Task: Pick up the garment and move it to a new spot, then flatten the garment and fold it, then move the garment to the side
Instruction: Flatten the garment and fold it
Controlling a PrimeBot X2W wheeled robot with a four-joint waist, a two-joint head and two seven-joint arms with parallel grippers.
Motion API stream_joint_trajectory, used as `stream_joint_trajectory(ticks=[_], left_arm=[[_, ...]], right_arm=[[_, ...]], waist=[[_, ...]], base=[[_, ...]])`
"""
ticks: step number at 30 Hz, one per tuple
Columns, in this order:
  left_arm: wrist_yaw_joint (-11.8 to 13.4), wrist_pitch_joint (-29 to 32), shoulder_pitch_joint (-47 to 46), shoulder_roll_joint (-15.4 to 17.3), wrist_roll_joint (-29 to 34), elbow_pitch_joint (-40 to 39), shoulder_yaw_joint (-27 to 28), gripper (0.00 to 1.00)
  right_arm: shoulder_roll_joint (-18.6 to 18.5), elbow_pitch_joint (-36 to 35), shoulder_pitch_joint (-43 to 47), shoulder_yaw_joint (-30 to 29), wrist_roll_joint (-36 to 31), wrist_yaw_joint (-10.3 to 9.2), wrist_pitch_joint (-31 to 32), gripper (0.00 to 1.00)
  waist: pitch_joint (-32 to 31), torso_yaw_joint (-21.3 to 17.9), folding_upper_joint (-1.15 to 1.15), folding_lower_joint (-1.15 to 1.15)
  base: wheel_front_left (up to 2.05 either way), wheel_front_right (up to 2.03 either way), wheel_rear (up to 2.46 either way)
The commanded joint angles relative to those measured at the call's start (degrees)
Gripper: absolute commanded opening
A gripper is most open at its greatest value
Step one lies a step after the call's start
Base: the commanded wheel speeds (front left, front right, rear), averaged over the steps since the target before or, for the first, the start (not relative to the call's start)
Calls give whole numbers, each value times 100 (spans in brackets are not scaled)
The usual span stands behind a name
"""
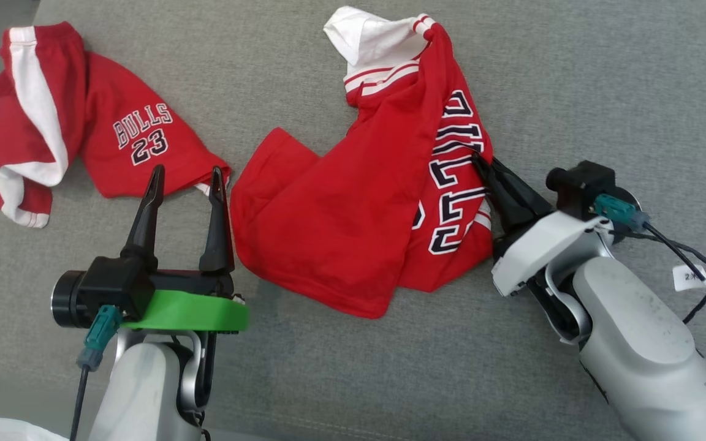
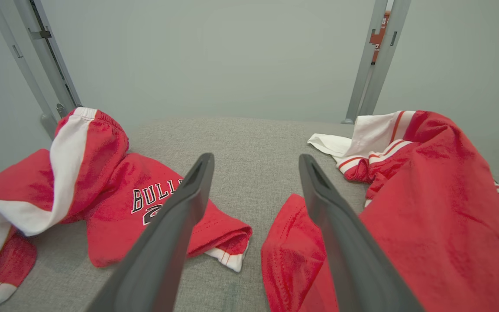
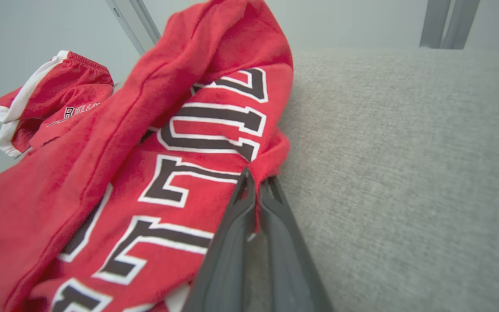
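Note:
The garment, a crumpled red jersey (image 1: 341,226) with black-and-white lettering and a white-trimmed collar, lies in the middle of the grey surface. My right gripper (image 1: 480,160) is shut on the jersey's right edge, by the lettering; in the right wrist view its tips (image 3: 256,177) pinch a fold of the red cloth (image 3: 124,164). My left gripper (image 1: 187,174) stands open and holds nothing, above the gap between the jersey's left hem and a pair of red shorts. The left wrist view has its fingers (image 2: 256,162) apart, with the jersey (image 2: 427,208) to their right.
Red "BULLS 23" shorts (image 1: 83,135) with white side stripes lie bunched at the far left. The grey fabric surface (image 1: 573,92) stretches to the right and the back. Metal frame posts (image 2: 375,60) rise behind it. A black cable (image 1: 696,275) hangs off my right wrist.

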Motion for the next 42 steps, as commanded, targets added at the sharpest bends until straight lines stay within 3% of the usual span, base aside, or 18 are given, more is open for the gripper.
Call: stream_joint_trajectory(ticks=[1,5,12,16,18,19,25,31,42], left_arm=[[-19,-18,36,14,69,-8,24,100],[-51,-18,85,87,147,-18,88,100],[-81,-18,200,219,227,-14,119,100],[-50,-17,268,277,207,-6,146,100],[-24,-13,312,295,196,-17,156,100],[-16,-6,326,304,193,-21,159,100],[25,16,451,322,134,32,149,100],[110,11,637,343,54,105,232,100],[238,64,1088,368,2,97,245,100]], right_arm=[[12,-2,231,-116,66,-2,-82,0],[189,-130,789,-575,90,-4,-278,0],[813,-823,2182,-1495,-138,-5,-455,0],[1039,-1287,2822,-1516,-239,-4,-396,0],[1070,-1441,2987,-1446,-280,-4,-300,72],[1074,-1509,3037,-1428,-307,-4,-270,100],[1072,-1875,3018,-1827,-766,-3,-137,100],[693,-2348,2775,-2302,-1102,-2,124,100],[466,-2660,2656,-2174,-1104,-2,504,100]], waist=[[-191,-351,0,0],[-289,-760,0,0],[-440,-1398,0,0],[-486,-1645,0,0],[-513,-1732,0,0],[-528,-1763,0,0],[-743,-1809,0,0],[-1020,-1696,0,0],[-1455,-1543,0,0]], base=[[0,0,0],[0,0,0],[0,0,0],[0,0,0],[0,0,0],[0,0,0],[0,0,0],[0,0,0],[0,0,0]])
